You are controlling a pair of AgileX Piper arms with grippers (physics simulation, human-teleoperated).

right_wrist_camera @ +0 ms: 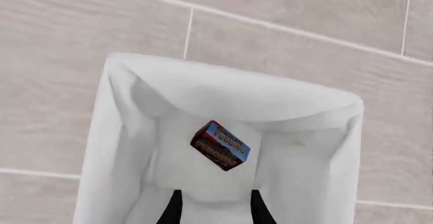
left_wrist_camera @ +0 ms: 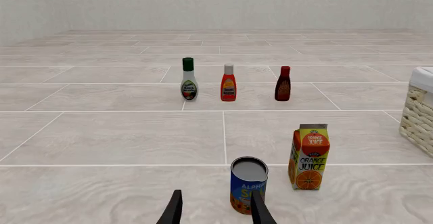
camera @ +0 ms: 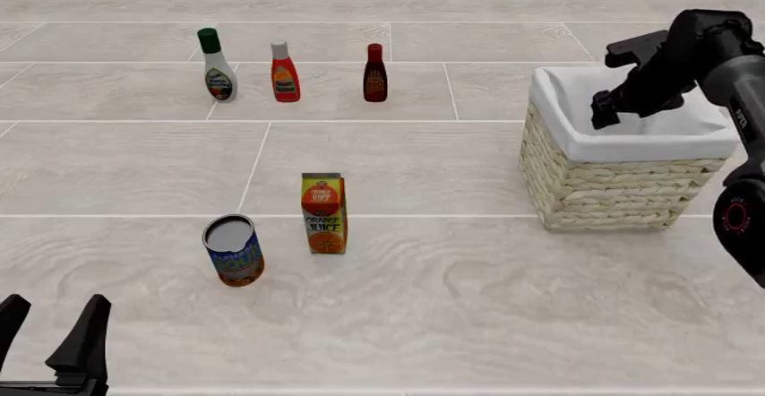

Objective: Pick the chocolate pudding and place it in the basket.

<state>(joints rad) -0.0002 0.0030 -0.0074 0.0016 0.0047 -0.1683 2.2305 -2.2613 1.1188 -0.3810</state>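
now | we see the chocolate pudding (right_wrist_camera: 220, 145) lying tilted in the basket (camera: 622, 194) (on its white lining) | right gripper (right_wrist_camera: 213, 203) above it, fingers apart, empty | left gripper (left_wrist_camera: 215, 211) parted too | box looks light, stiff; we'd grip its flat sides

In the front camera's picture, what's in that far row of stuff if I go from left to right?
White bottle with a green cap → red bottle with a white cap → dark brown sauce bottle → basket, with the right gripper over it.
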